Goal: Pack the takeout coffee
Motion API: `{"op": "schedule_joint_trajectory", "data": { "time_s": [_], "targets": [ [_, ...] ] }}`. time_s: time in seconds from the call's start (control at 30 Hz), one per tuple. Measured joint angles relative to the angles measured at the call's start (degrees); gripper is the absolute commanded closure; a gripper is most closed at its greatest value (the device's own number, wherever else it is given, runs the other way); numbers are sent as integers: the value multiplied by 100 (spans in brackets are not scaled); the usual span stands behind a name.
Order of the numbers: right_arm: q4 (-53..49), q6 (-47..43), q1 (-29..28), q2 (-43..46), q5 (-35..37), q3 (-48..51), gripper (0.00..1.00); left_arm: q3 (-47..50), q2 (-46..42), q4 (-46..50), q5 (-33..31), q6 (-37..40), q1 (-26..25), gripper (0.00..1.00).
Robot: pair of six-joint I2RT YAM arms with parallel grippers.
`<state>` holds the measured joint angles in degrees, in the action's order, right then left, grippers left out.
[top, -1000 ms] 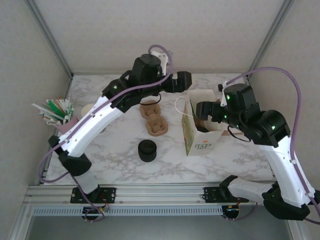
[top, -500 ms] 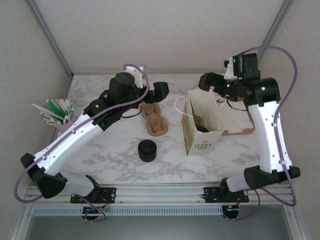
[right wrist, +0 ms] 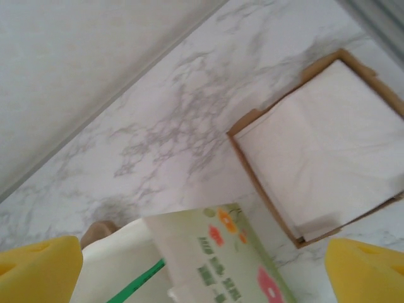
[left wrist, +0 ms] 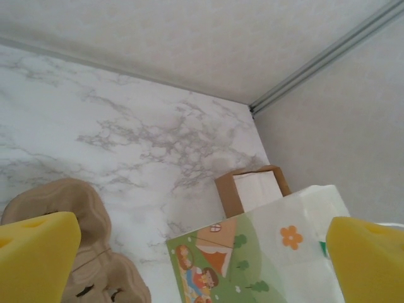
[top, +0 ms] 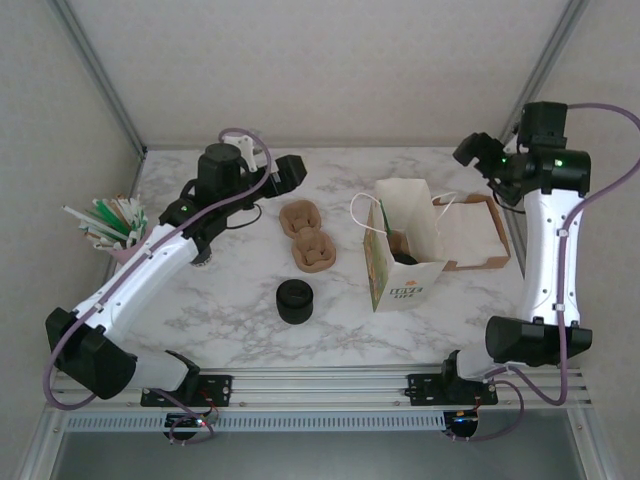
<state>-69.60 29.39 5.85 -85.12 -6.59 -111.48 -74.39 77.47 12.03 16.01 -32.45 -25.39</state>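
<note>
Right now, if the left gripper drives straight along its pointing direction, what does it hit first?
Probably the paper bag: in the wrist view it lies ahead of the left gripper, between its fingers, nearer than the napkin tray. Depth is unclear; it may pass over the rim.

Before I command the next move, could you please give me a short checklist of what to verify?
1. Left gripper open, nothing between its pads: ok.
2. Right gripper open, nothing between its pads: ok.
3. Paper bag standing upright, mouth open: ok.
4. Takeout coffee inside the bag: cannot tell; a dark shape sits in there.
5. Both grippers apart from the bag: ok.
</note>
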Motion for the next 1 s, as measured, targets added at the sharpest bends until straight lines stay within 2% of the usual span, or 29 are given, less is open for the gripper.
{"op": "schedule_joint_trajectory", "data": {
  "time_s": [0.17,0.3,0.43,0.6,0.77,1.0],
  "targets": [
    [37,-57,372,240,240,612,1,470,-74,-138,208,-173,203,0],
    [267,-321,431,273,282,1200,2,682,-57,-210,326,-269,236,0],
    [507,-638,431,-9,111,1624,8,688,210,-334,446,-299,236,0],
    [750,-887,428,-505,98,1915,20,608,863,-369,581,-295,236,0],
    [1078,-992,402,-1016,203,2068,39,286,1620,-372,706,-284,229,0],
    [1394,-1095,350,-1687,501,2288,51,-107,2133,-470,855,-225,168,0]
  ]
}}
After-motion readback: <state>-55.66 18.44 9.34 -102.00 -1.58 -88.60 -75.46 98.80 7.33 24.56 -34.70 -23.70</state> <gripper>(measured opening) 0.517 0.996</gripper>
